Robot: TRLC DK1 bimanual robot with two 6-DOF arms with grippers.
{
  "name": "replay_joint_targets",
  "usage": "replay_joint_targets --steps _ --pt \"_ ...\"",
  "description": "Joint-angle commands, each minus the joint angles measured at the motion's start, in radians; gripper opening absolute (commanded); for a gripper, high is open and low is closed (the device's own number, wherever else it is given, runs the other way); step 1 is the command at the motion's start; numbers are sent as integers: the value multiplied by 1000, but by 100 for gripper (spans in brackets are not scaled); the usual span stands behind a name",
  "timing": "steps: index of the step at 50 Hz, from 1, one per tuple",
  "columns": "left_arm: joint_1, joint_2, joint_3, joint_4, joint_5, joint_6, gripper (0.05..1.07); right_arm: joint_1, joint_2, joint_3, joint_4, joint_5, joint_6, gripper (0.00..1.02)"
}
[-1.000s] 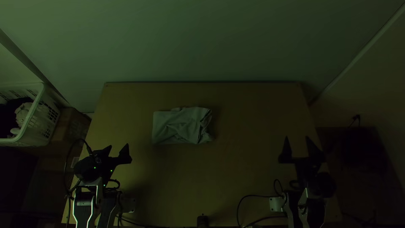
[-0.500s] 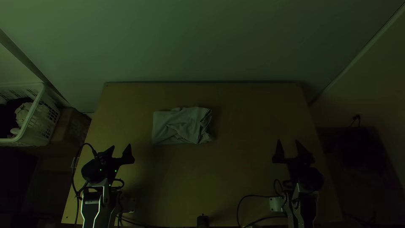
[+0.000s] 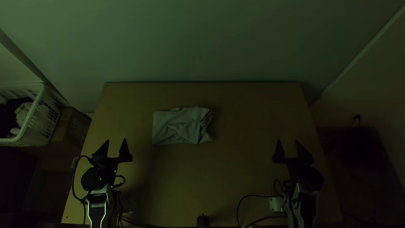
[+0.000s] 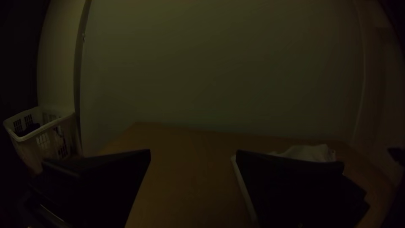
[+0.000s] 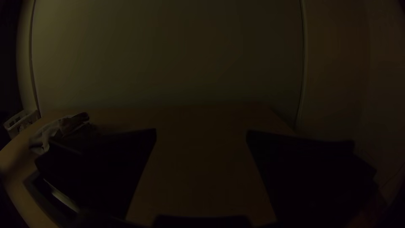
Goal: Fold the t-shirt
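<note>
The t-shirt [image 3: 179, 125] lies ahead and to the right of the left gripper [image 3: 116, 140], and farther off, ahead and to the left, from the right gripper [image 3: 287, 141]; it touches neither. It is folded into a compact, roughly rectangular bundle on the table [image 3: 236, 169]; the end toward the left gripper is fairly straight, while the end toward the right gripper shows loose, bunched layers, and creases cross the top. Both grippers stand with fingers spread, pinching nothing.

The folding looks all but done; what is left, if anything, is probably tidying the ragged end and flattening the creases, and a pull there could loosen the layers. The arms' places near their own bases suggest that the work may be over.

Against the earliest frame, the t-shirt lies unchanged; the left gripper has turned, so that its fingers point more directly toward the table's far edge; the right gripper has shifted a little toward the middle, its place matching the second frame.
</note>
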Motion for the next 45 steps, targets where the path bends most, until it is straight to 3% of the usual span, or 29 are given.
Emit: replay_joint_targets --steps 1,16,45 --pt "2 -25 -49 28 5 30 103 -1 -4 -10 -17 2 18 98" --pt "28 -21 -46 -87 2 82 103 -1 -4 -10 -17 2 16 98" --pt "28 -21 -44 -87 2 82 103 -1 -4 -10 -17 3 18 98"
